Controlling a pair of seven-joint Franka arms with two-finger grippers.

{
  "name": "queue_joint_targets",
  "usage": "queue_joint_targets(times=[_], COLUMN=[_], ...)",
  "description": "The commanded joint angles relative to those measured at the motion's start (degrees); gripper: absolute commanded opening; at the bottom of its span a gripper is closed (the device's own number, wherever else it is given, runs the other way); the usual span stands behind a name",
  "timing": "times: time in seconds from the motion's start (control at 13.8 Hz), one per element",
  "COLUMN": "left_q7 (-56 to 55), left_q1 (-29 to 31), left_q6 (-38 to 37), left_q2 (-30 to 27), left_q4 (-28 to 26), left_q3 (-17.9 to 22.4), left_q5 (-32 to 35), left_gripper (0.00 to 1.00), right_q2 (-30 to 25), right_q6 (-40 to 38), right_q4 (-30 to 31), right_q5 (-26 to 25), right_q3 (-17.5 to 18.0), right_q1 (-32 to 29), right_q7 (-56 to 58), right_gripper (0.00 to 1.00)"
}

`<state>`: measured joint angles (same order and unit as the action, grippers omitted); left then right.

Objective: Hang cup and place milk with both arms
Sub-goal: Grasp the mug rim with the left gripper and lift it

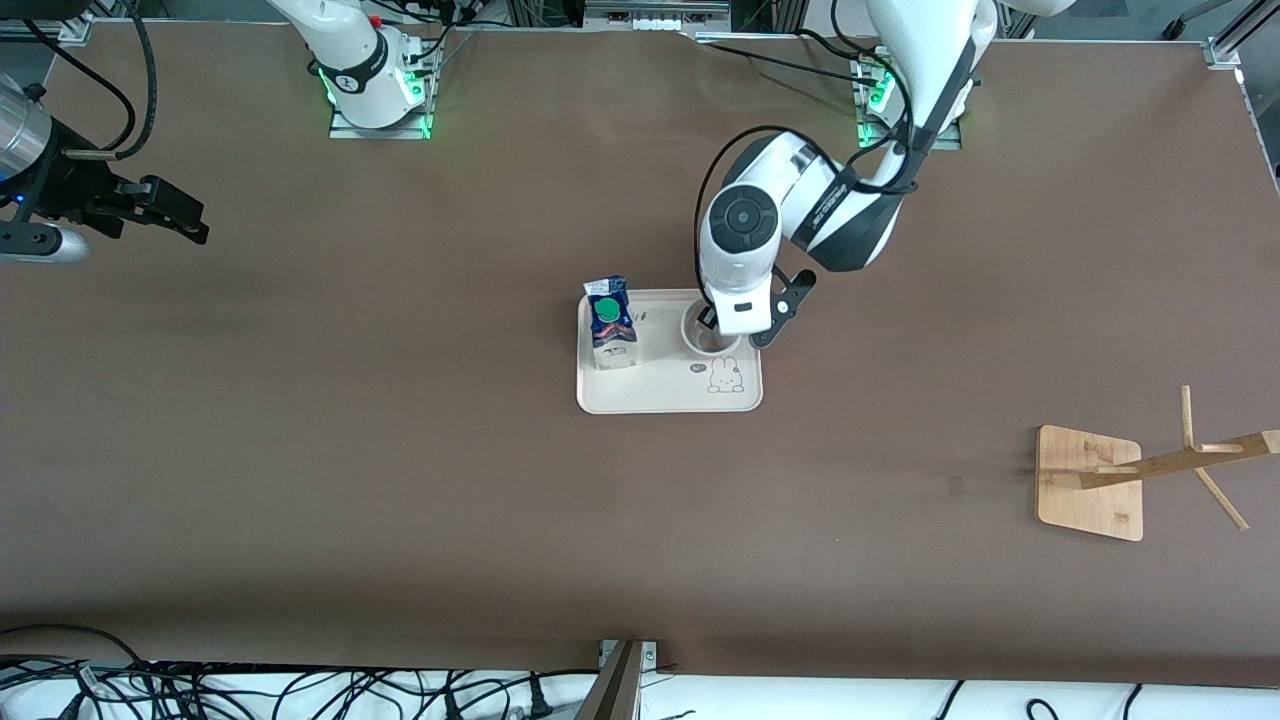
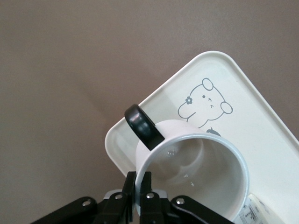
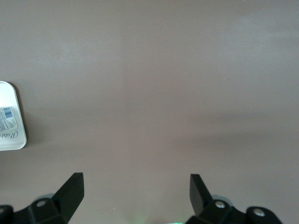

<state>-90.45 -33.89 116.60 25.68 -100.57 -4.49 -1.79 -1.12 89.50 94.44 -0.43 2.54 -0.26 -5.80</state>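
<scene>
- Cup (image 2: 191, 172) is the thing in play: it is held upright just above the tray (image 1: 668, 398), mouth up, with its rim caught between the left gripper's (image 2: 138, 196) jaws, which are pinched shut on the cup wall from above, one finger inside and one outside.
- Right gripper (image 1: 175, 215), at the right arm's end of the table, hangs over bare table (image 1: 400, 500) with its jaws spread wide and nothing between them; that arm waits, and the tray edge shows only at the border of its wrist view.
- Milk (image 1: 610, 325) stands upright on the same tray, beside the cup and toward the right arm's end; no jaws are around it.
- Handle (image 2: 144, 126) sticks out from the cup wall just beside the pinch point, clear of the fingers, so the loop is free for a peg.
- Rack (image 1: 1150, 470) sits well apart from the held cup, toward the left arm's end of the table and nearer the front camera; the left arm is plainly the nearer one, so I judge the lift is already under way and the next move is to carry the cup that way.
</scene>
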Motion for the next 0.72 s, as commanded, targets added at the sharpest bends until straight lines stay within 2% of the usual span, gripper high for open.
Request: queue_joint_targets(times=[0.0, 0.22, 0.43, 0.65], left_q7=[3.33, 16.22, 29.24, 42.06], left_q1=[0.93, 2.77, 6.98, 13.56], left_q6=[-3.56, -10.58, -15.86, -17.89], left_q2=[-5.01, -10.28, -14.95, -18.55], left_q4=[-0.59, -0.5, -0.42, -0.33], left_q3=[-0.17, -0.17, -0.17, -0.87], left_q5=[1.0, 1.0, 1.09, 1.09], left_gripper=[0.0, 0.0, 0.0, 0.0], right_q2=[0.15, 0.42, 2.08, 3.75], right_q6=[-1.61, -3.19, -2.57, -2.05], right_q4=[-1.27, -1.27, -1.27, -1.27], right_q5=[-0.54, 0.25, 0.34, 0.34], right_q3=[0.19, 0.54, 0.8, 1.33], right_q1=[0.08, 0.78, 1.83, 7.35], right_q7=[0.35, -0.08, 0.0, -0.35], right_gripper=[1.0, 1.0, 1.0, 1.0])
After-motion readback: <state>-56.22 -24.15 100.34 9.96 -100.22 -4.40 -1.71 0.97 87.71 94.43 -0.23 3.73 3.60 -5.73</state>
